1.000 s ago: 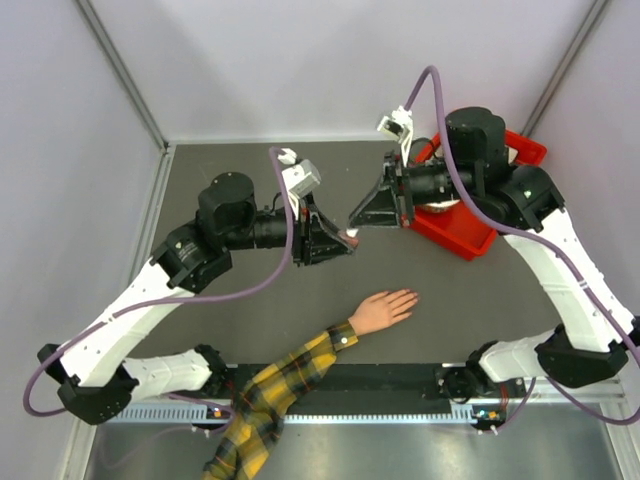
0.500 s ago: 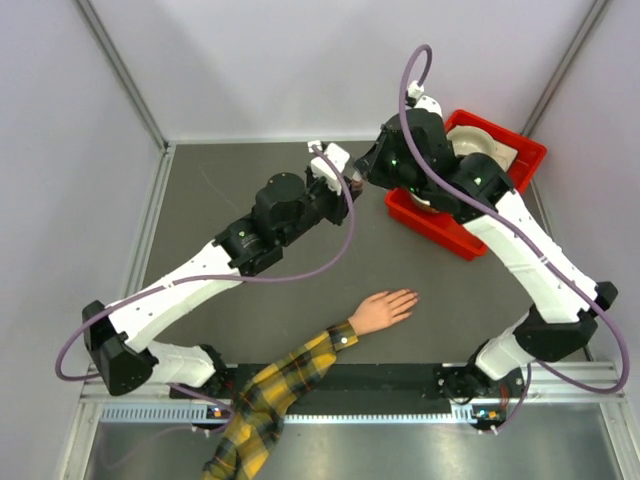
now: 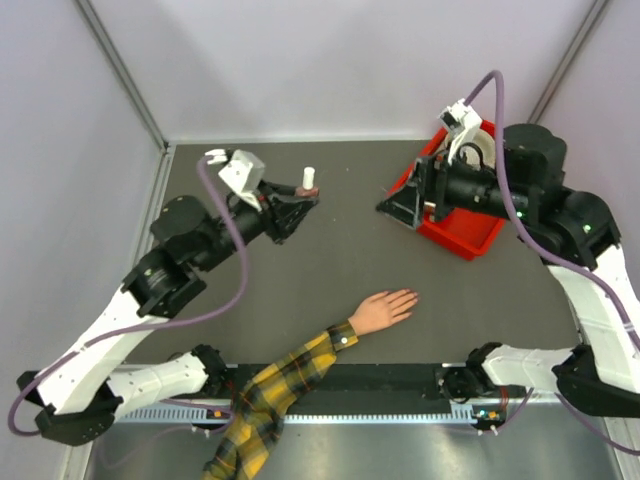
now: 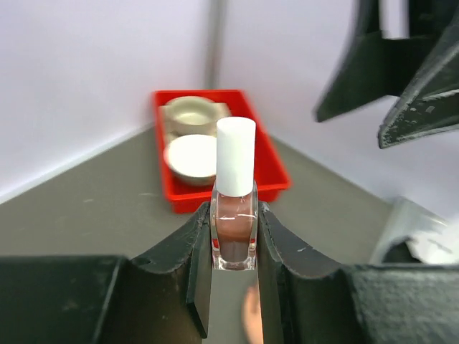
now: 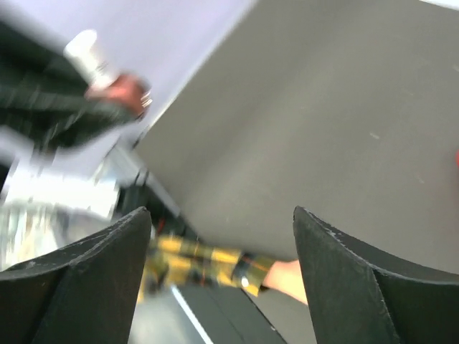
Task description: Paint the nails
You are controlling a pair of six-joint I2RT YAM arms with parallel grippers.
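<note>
Your left claw [image 4: 235, 247] is clamped on the polish bottle [image 4: 235, 188], upper left of the top view. Your right claw [image 3: 398, 204] is spread apart. The nails [image 3: 408, 296] sit on the pale hand [image 3: 380, 311], lower middle, on the tabletop [image 3: 340, 250].

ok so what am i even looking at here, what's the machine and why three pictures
These are two robot arms bolted to a grey table. One picture looks down from above; the other two come from small cameras on each wrist. The left gripper is shut on a small nail-polish bottle with a white cap. The right gripper is open and holds nothing. On the table lie a mannequin hand in a plaid sleeve, whose nails are to be painted, and a red tray with two pale dishes.
</note>
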